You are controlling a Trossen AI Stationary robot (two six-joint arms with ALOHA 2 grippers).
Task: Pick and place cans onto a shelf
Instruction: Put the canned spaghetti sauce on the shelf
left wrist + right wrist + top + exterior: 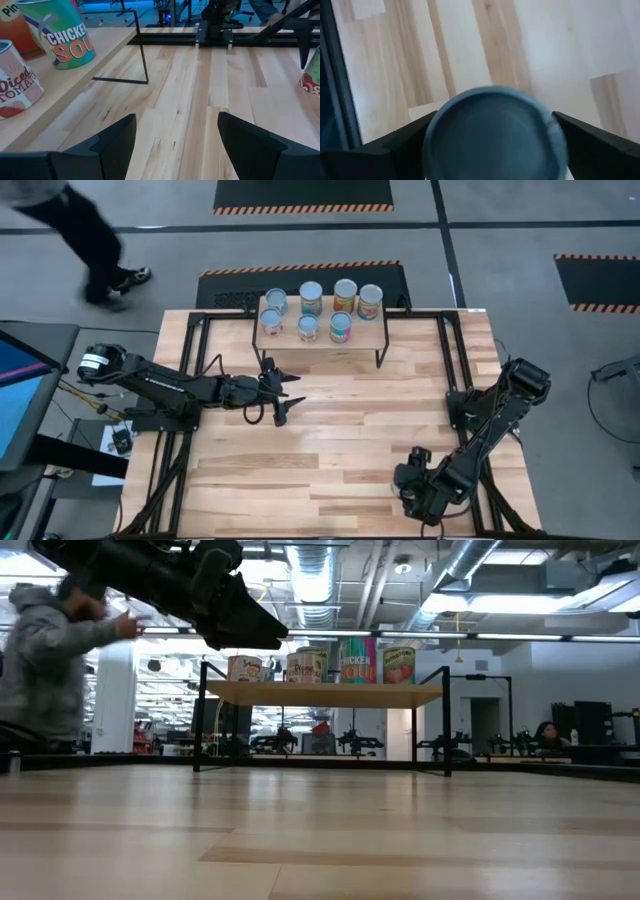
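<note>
Your shelf [365,336], a pale wood plank on thin black legs, carries seven cans [311,298] with shiny round tops in two rows at the far side of the planked tabletop [340,430]. Your left gripper [284,395] hangs just in front of the shelf, jaws spread wide and empty. Your right gripper [413,480] sits near the tabletop's near right edge. Only its wrist view shows the eighth can [495,135], a smooth silvery-blue lid between the fingers; they are open, not gripping it.
</note>
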